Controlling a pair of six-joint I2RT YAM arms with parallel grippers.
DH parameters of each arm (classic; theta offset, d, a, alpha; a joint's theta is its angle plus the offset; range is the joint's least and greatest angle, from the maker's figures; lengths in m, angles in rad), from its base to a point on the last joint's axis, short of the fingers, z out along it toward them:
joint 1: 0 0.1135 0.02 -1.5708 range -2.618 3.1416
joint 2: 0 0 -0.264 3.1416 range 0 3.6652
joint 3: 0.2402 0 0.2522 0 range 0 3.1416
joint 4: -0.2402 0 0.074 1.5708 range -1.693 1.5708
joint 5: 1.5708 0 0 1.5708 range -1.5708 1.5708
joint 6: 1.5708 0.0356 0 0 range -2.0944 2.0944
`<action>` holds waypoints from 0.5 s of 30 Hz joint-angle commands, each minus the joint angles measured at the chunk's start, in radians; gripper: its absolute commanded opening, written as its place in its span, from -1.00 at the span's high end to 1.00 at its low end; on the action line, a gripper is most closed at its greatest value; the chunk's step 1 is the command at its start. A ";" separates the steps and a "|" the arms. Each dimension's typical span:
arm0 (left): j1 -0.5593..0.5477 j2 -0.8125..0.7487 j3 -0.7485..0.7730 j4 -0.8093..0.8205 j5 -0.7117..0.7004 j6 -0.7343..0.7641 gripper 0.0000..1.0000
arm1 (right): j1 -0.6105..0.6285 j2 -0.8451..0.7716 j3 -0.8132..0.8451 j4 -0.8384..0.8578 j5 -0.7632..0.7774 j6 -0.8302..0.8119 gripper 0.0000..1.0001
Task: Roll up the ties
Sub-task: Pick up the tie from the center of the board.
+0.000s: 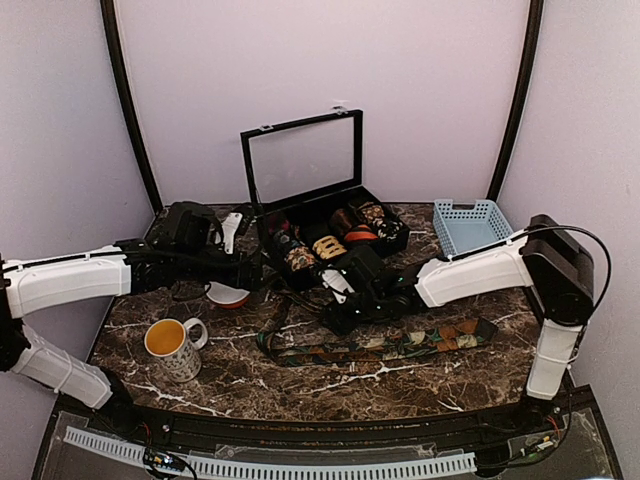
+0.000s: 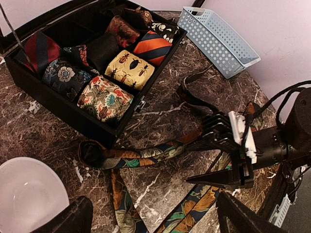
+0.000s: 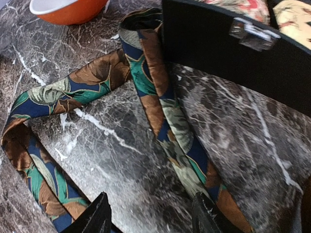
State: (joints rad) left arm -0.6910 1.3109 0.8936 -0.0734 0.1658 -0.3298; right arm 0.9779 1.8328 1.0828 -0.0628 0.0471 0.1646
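One long tie (image 1: 385,345) with a blue, green and brown leaf print lies doubled along the marble table, its fold curled up against the black box. My left gripper (image 1: 250,272) hovers by the box's left corner, open; in its wrist view the fingers (image 2: 65,218) stand wide above the tie (image 2: 146,155). My right gripper (image 1: 330,305) is low over the tie's left part. Its jaws (image 3: 150,218) are apart over bare marble, with one tie strand (image 3: 160,97) running just beside the right fingertip (image 3: 209,216). Nothing is held.
The black box (image 1: 262,243), lid up, holds several rolled ties and sits right behind both grippers. An orange-and-white bowl (image 1: 228,295) and a yellow-lined mug (image 1: 172,348) stand at the left. A blue basket (image 1: 470,225) is at the back right.
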 commanded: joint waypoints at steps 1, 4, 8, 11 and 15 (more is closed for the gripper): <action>-0.001 -0.078 -0.037 0.079 -0.019 -0.051 -0.81 | -0.001 0.076 0.099 0.003 -0.047 -0.025 -0.13; -0.002 -0.084 -0.046 0.074 -0.032 -0.053 -0.80 | -0.001 0.127 0.142 0.004 -0.051 -0.023 -0.13; -0.001 -0.084 -0.046 0.072 -0.048 -0.053 -0.79 | -0.005 0.197 0.179 0.001 -0.040 -0.024 -0.13; 0.000 -0.084 -0.042 0.073 -0.051 -0.053 -0.78 | -0.020 0.239 0.194 0.000 -0.046 -0.003 -0.09; -0.002 -0.089 -0.050 0.078 -0.069 -0.044 -0.80 | -0.039 0.279 0.221 -0.022 -0.078 0.014 0.20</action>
State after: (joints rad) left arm -0.6910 1.2484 0.8623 -0.0177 0.1249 -0.3756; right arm 0.9653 2.0624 1.2713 -0.0528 0.0036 0.1555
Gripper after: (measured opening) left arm 0.892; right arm 0.475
